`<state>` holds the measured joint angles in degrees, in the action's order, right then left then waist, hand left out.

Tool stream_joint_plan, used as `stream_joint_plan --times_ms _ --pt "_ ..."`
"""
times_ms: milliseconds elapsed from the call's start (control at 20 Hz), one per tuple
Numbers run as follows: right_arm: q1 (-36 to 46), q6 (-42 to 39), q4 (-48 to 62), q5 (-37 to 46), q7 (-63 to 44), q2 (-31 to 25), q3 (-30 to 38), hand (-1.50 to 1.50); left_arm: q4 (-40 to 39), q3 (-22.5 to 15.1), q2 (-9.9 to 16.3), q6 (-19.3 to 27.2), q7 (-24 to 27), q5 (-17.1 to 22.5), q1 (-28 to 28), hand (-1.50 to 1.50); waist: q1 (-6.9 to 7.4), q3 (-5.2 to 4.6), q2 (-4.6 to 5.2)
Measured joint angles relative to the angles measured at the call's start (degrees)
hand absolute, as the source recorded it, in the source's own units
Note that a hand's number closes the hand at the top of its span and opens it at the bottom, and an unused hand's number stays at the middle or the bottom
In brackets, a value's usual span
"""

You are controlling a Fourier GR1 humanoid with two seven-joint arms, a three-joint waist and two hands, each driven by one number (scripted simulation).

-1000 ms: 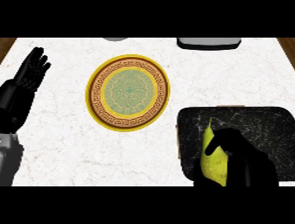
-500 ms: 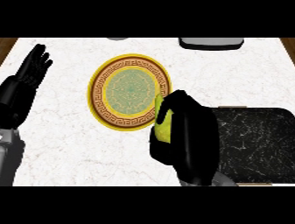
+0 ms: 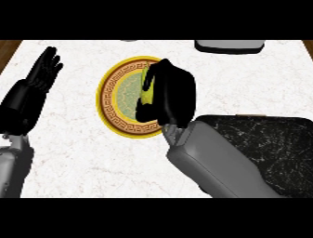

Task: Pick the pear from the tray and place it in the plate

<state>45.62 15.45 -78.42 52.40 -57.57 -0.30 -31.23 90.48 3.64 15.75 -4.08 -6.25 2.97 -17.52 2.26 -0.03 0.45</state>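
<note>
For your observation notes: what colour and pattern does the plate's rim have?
In the head view, the plate has a yellow-gold rim with a dark brown key-pattern band.

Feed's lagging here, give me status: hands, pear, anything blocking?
Right hand shut on pear, over the plate. Pear not yet released. Left hand open, resting at left. Tray behind, nothing blocking.

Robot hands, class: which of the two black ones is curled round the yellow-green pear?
The right robot hand, over the gold-rimmed round plate, grips the pear. The left robot hand rests open, holding nothing.
</note>
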Motion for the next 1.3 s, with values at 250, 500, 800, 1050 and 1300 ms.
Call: stream_joint_plan --times_ms 250,500,800,1050,1300 --pt "8.32 6.27 16.11 -5.72 1.12 0.11 0.27 1.50 -0.45 -0.04 0.02 -0.49 -0.75 0.14 -1.82 0.00 0.92 -0.01 0.29" --pt "14.00 10.85 29.57 -12.29 4.41 0.17 -0.98 1.50 -0.50 -0.35 -0.42 -0.88 0.05 -0.04 -1.82 0.00 1.88 -0.01 0.57" --pt "15.95 17.42 38.83 -20.73 8.11 0.17 -0.47 -1.50 -0.21 -1.05 -0.99 -0.95 -0.85 -0.18 -3.23 0.00 3.35 0.02 1.03" --pt "16.29 22.19 41.43 -28.05 13.31 0.19 -0.21 -1.50 -0.11 -2.07 -1.83 -0.80 -0.59 -0.84 -3.66 0.00 4.40 0.05 1.36" --pt "17.26 29.16 42.95 -32.52 20.43 0.17 1.38 -1.50 -0.28 -2.25 -2.00 -0.91 -0.74 -0.93 -3.99 0.00 4.79 0.08 1.56"
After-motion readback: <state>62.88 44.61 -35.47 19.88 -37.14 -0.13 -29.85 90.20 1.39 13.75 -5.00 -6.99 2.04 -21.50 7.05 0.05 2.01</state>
